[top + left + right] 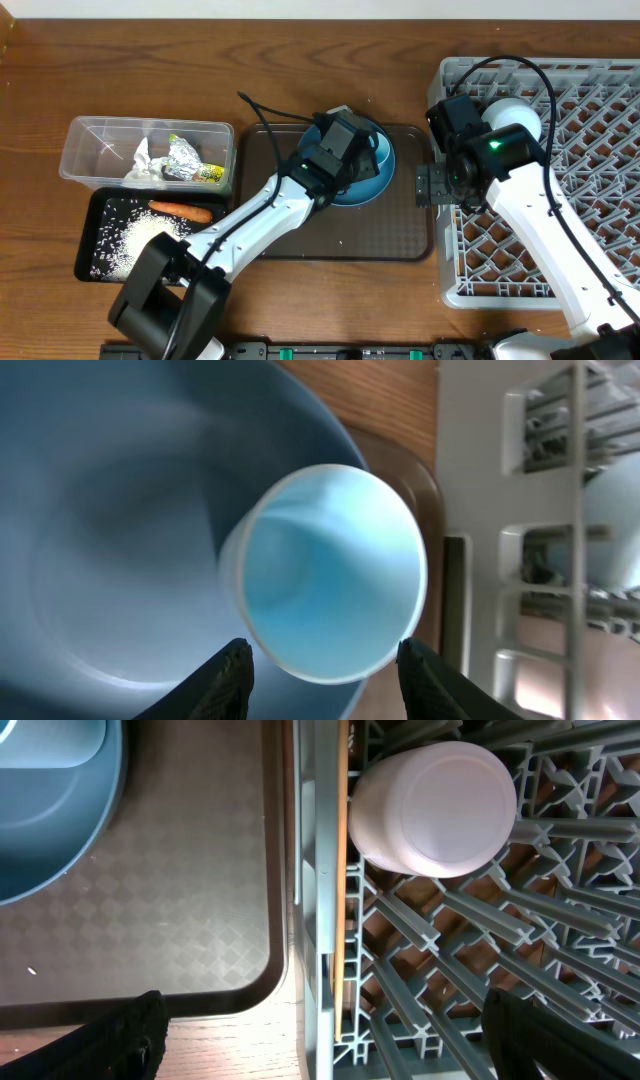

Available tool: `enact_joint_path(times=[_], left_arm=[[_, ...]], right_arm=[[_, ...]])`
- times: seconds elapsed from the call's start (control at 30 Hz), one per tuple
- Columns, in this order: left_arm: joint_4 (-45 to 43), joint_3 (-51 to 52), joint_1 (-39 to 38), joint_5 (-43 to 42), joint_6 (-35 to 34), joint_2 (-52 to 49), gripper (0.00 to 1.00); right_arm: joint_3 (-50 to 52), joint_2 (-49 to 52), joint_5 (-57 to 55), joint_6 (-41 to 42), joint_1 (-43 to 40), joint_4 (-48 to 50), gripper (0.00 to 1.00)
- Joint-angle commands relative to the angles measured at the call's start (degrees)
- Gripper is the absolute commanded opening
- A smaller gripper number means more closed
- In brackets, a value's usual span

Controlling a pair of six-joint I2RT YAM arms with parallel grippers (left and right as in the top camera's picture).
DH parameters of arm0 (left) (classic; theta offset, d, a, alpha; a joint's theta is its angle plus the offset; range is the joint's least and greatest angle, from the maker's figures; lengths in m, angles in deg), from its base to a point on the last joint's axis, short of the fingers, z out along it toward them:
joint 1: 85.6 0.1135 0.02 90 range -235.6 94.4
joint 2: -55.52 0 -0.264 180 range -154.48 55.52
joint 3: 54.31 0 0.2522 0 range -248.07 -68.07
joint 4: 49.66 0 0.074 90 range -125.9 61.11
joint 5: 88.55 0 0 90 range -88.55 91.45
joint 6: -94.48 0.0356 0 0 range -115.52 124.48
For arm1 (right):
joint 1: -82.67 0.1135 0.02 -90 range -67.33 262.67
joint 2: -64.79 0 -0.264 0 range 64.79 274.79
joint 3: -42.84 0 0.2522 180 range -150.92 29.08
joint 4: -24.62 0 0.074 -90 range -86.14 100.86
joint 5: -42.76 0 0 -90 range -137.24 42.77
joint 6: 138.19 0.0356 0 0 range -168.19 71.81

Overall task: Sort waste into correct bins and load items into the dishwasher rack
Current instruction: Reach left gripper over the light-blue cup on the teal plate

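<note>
The near half of the serving tray (370, 232) lay open. The dishwasher rack (600, 100) walled its right edge, and the blue plate (372, 185) sat at the middle of its far side.

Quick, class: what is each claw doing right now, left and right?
Left claw: set around the light blue cup; whether it grips cannot be told.
Right claw: open, holding nothing.

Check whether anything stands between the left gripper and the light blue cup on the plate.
Nothing visible does. In the left wrist view the left gripper has its open fingers on either side of the light blue cup, which sits on the blue plate, with no object in between.
</note>
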Motion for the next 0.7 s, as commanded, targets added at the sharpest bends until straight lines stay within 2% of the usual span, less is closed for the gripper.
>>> enact_joint_path(times=[0.0,0.2,0.3,0.67], left_arm=[[-0.07,0.22,0.07,2.25,-0.72,-1.86,0.5],[-0.2,0.22,0.07,2.25,-0.72,-3.69,0.48],[-0.22,0.22,0.07,2.25,-0.7,-3.82,0.4],[0.44,0.22,0.02,5.29,-0.7,-4.26,0.22]], right_arm=[[0.07,-0.57,-0.26,0.26,-1.18,-0.04,0.99],[0.07,-0.57,-0.26,0.26,-1.18,-0.04,0.99],[0.07,-0.59,-0.26,0.26,-1.18,-0.04,0.99],[0.07,-0.57,-0.26,0.26,-1.18,-0.04,0.99]])
